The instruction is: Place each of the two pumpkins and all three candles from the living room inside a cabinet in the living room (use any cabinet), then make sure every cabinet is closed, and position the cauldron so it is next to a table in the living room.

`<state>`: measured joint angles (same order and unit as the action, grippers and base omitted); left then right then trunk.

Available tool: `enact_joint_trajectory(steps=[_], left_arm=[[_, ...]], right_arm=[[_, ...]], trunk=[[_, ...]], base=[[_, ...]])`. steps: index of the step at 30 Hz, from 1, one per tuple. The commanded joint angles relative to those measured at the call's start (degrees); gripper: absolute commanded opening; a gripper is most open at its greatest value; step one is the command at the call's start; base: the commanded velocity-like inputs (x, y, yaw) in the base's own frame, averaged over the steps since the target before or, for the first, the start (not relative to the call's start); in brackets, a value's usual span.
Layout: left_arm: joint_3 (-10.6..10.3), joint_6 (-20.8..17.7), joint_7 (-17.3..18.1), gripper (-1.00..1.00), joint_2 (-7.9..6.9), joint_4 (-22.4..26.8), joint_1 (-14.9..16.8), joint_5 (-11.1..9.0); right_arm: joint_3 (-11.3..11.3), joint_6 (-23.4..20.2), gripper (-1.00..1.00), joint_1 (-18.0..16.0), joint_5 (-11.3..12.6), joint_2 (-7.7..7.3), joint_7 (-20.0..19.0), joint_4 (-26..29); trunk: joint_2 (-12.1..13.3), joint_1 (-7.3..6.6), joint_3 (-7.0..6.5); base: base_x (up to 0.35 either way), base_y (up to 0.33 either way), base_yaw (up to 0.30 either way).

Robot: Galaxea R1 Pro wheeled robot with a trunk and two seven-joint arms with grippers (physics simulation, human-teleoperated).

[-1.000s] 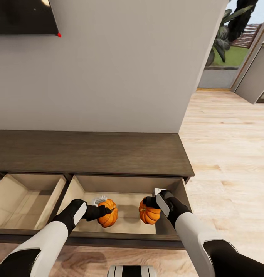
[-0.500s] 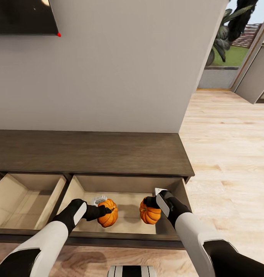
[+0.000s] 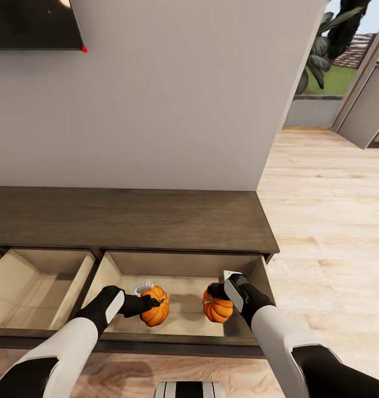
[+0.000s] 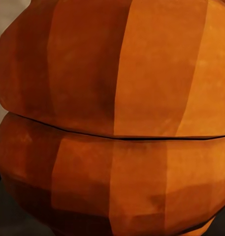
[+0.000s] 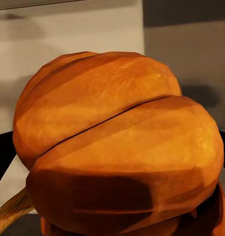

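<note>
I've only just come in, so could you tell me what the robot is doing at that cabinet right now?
The robot stands at a long dark-brown cabinet whose two drawers are pulled open. Each arm reaches into the right-hand drawer with a small orange pumpkin: the left gripper is shut on the left pumpkin, the right gripper on the right pumpkin. Both pumpkins sit low inside the drawer, not yet released. A small white object lies behind the left pumpkin; I cannot tell what it is. The left-hand drawer is open too.

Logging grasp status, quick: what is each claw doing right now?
Left claw: closed on the left pumpkin.
Right claw: closed on the right pumpkin.
</note>
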<state>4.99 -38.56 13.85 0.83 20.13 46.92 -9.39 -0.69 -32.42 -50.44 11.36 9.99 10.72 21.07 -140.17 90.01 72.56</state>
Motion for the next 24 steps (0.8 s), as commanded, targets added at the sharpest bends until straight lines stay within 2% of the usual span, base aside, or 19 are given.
enact_joint_trajectory(steps=[1,12,13,14,24], left_arm=[[0.46,-0.44,-0.05,-1.00,0.05,0.08,0.01,-0.05],[0.46,-0.45,-0.05,-1.00,0.05,0.08,0.01,-0.10],[0.46,-0.45,-0.05,1.00,0.05,0.08,0.01,-0.10],[0.45,-0.43,-0.05,1.00,0.08,0.08,0.01,-0.09],[0.38,-0.29,-0.05,1.00,0.14,0.08,0.01,-0.10]], right_arm=[[-0.10,-0.19,-1.00,-0.01,0.66,0.01,0.60,0.07],[-0.10,-0.19,-1.00,-0.05,0.68,0.01,0.47,0.04],[-0.10,-0.19,-1.00,-0.04,0.68,0.01,0.44,0.06],[-0.10,-0.19,1.00,-0.06,0.71,0.01,0.41,0.08],[-0.10,-0.19,1.00,-0.07,0.77,0.01,0.10,0.11]], trunk=[[-0.02,-0.01,0.10],[-0.02,-0.01,0.82],[-0.02,-0.01,0.84],[-0.02,-0.01,0.85],[-0.02,-0.01,0.88]], base=[[0.000,0.000,0.000],[0.000,0.000,0.000],[0.000,0.000,0.000],[0.000,0.000,0.000],[0.000,0.000,0.000]])
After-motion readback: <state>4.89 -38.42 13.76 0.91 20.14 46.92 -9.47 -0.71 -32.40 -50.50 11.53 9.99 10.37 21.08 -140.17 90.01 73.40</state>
